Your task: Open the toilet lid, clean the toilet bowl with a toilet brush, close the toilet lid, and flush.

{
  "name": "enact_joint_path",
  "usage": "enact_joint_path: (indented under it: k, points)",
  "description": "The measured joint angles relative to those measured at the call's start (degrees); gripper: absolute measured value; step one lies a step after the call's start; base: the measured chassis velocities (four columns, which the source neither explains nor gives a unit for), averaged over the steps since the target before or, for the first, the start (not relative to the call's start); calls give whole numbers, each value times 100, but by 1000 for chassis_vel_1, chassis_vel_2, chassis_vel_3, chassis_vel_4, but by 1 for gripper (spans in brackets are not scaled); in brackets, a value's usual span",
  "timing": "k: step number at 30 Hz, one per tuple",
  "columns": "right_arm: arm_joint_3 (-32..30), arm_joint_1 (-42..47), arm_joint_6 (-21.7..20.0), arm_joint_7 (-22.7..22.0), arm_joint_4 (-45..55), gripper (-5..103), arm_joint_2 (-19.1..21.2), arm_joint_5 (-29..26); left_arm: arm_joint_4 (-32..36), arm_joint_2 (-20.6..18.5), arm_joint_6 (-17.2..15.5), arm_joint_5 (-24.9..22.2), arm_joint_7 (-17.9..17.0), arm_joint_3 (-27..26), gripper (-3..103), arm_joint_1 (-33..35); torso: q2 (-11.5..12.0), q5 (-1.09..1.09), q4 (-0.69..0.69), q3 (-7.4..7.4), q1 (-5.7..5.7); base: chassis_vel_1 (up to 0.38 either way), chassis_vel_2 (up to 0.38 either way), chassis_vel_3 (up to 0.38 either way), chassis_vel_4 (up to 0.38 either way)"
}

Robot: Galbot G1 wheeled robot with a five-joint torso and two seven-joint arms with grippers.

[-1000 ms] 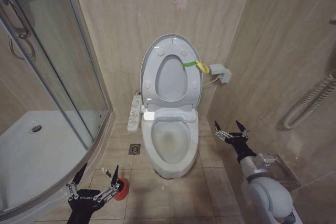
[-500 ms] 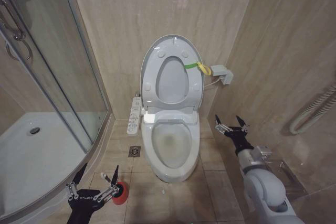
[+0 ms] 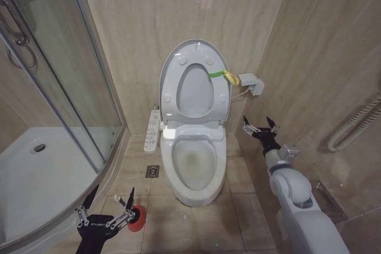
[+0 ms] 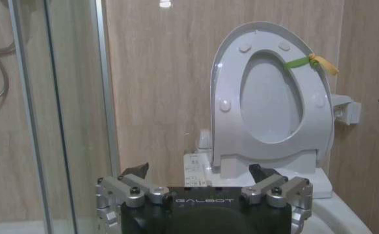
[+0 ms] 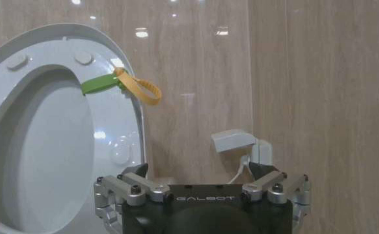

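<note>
So the toilet lid [image 3: 193, 81] is already up, leaning back against the wall w/ the seat raised along with it, green-yellow band [image 3: 223, 75] on its right edge. Toilet bowl [image 3: 193, 162] sits open below, against the back wall of the floor. Moving my right gripper toward the raised seat and lid is the step in hand, I'd say.

The toilet brush [image 3: 132, 211] stands in its red holder on the floor tiles, left of the bowl's pedestal, near the curved shower tray [image 3: 36, 171]. Its thin white handle runs roughly upright, leaning a bit toward my left. My left gripper [image 3: 106, 212] hangs low at the front-left, jaws spread, holding nothing; its right fingertip [image 3: 130, 197] is just beside the holder, so the brush lies slightly to the right of the gap, not between the fingers yet. From the left wrist view the left gripper [image 4: 202, 187] faces the raised lid [image 4: 270, 97], level w/ the bowl rim.

My right gripper [image 3: 260, 128] is up on the other side of the bowl, near the right wall, jaws apart & empty, pointing toward the wall box [image 3: 250, 81]; in its own wrist view the right gripper [image 5: 202, 183] looks at that box [image 5: 238, 144] and the band [image 5: 121, 83]. Well apart from the brush, w/ the whole bowl between.

Left arm is clearly the nearer one; a top-down grab across the handle's axis looks the sensible approach.
</note>
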State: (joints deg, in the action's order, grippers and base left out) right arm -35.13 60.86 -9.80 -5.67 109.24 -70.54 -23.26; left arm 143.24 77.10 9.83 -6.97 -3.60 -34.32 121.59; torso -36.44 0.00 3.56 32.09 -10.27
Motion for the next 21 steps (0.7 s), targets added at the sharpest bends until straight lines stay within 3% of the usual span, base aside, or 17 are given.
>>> enact_joint_path:
  k: [21]
  points:
    - [571, -1748, 180, -310, -1577, 100, -60, 119, 0, 0, 0, 0, 0, 0, 100, 0, 0, 0, -1, 1, -1, 0, 0, 0, 0]
